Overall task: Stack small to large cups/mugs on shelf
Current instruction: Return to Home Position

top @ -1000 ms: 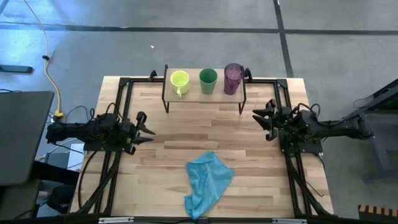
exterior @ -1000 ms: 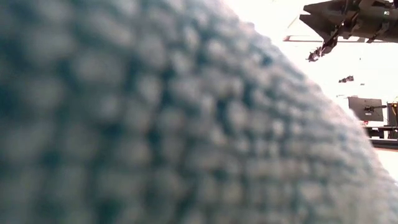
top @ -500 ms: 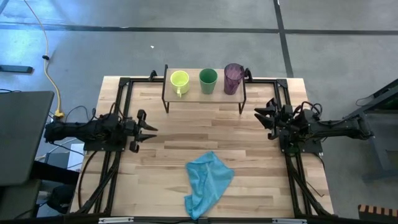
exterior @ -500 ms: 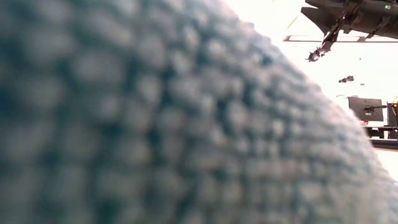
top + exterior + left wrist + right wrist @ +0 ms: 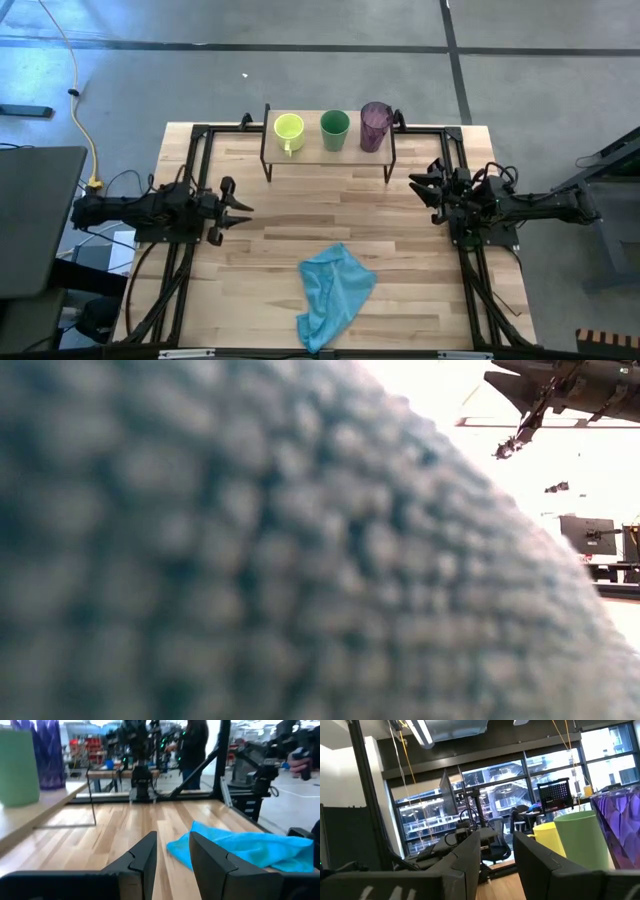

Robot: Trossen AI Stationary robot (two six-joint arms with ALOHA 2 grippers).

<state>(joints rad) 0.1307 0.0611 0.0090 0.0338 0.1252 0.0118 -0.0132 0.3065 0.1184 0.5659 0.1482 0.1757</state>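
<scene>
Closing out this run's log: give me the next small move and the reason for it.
Probably just pull both arms back to rest. The yellow-green mug, green cup and purple cup already stand in a row on the shelf, smallest to tallest, and the left gripper and right gripper are open, empty and apart from the shelf.

No text, label, brand or number can be read anywhere.

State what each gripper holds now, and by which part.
Nothing is held. The left gripper and the right gripper are both open and empty; the cups stand on the shelf.
</scene>
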